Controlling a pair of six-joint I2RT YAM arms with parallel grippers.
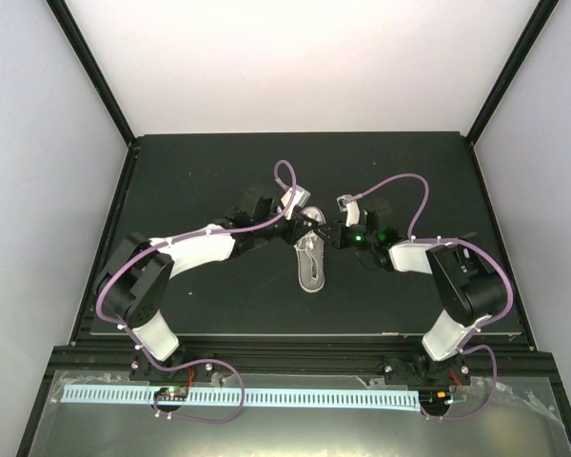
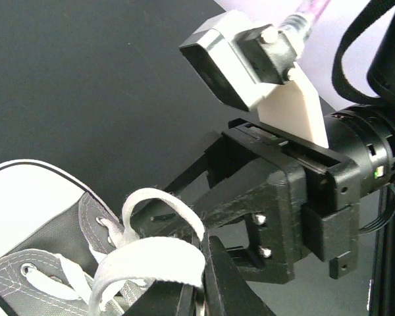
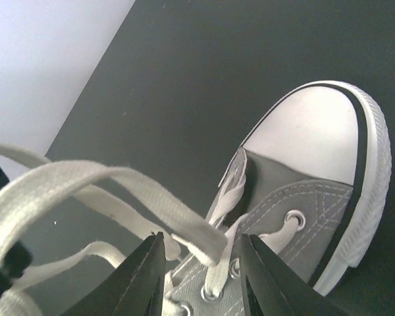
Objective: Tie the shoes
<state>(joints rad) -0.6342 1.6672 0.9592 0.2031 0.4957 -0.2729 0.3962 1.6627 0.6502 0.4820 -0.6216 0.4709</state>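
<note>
The shoes are one grey canvas sneaker [image 1: 311, 264] with a white toe cap [image 3: 309, 131], lying mid-table with its toe toward the back wall. Both grippers meet over its laced end. My left gripper [image 2: 201, 270] is shut on a loop of white lace [image 2: 151, 260] that curls up from the eyelets. My right gripper [image 3: 201, 263] is open, its fingers [image 3: 148, 276] straddling a flat lace strand [image 3: 184, 227] just above the eyelets, without pinching it. That strand runs off to the left as a long loop [image 3: 46, 184]. The right gripper's body and wrist camera [image 2: 237, 59] fill the left wrist view.
The black mat [image 1: 219, 171] covers the table, bounded by white walls and black corner posts [image 1: 90, 67]. Purple cables [image 1: 400, 186] arch over both wrists. A white perforated strip [image 1: 266, 395] runs along the near frame by the arm bases.
</note>
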